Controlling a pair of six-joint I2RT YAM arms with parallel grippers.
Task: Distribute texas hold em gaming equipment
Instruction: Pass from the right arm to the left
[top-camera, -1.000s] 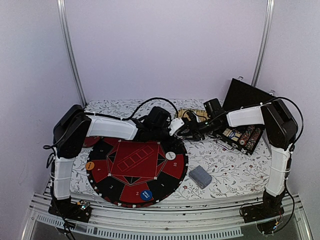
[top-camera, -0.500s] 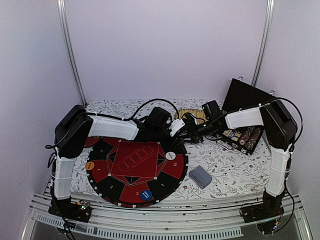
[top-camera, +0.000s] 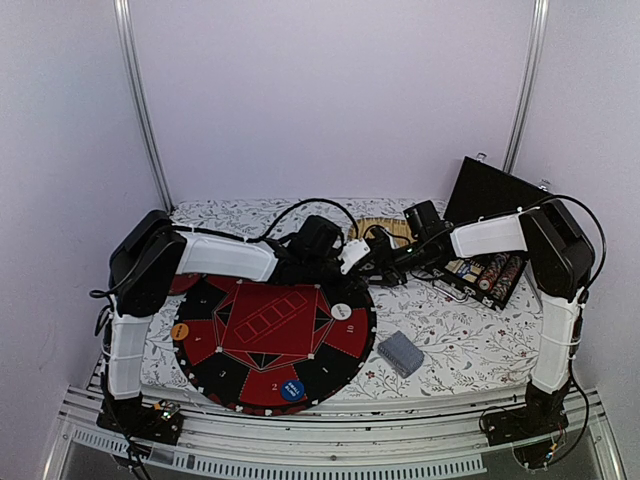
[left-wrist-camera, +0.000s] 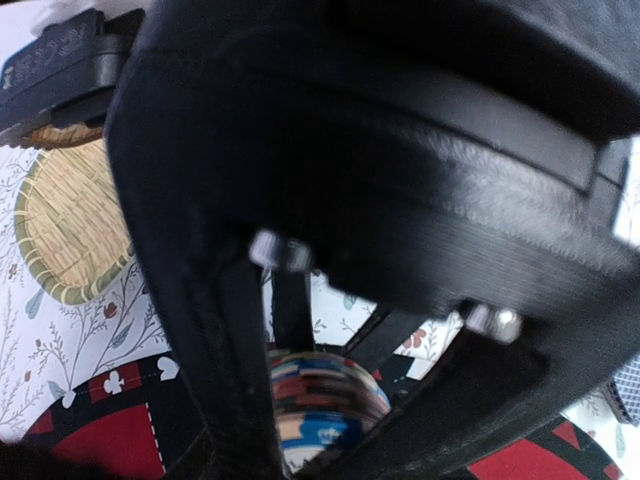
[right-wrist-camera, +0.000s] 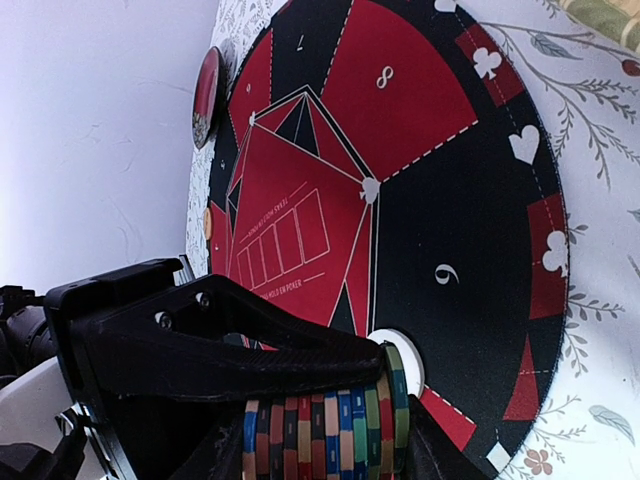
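Here, a short stack of poker chips, striped blue, red, green and orange and lying on its side, was clamped across its rims by the right gripper. It hung near the far right rim of the round red-and-black game mat. A white dealer button lay flat on the mat, just behind the stack in the right wrist view.

The left gripper sat right up against the right one, its dark fingers framing the same stack from the other side. That view was crowded and blurred, so I could not tell whether those fingers had taken hold or stood just clear.

This looked like a handover. To go well, the left fingers probably needed a square, firm press on the stack before the right let go, since loose chips slide apart easily.

An oval straw tray lay beyond the mat. A deck of cards rested on the flowered tablecloth nearby.
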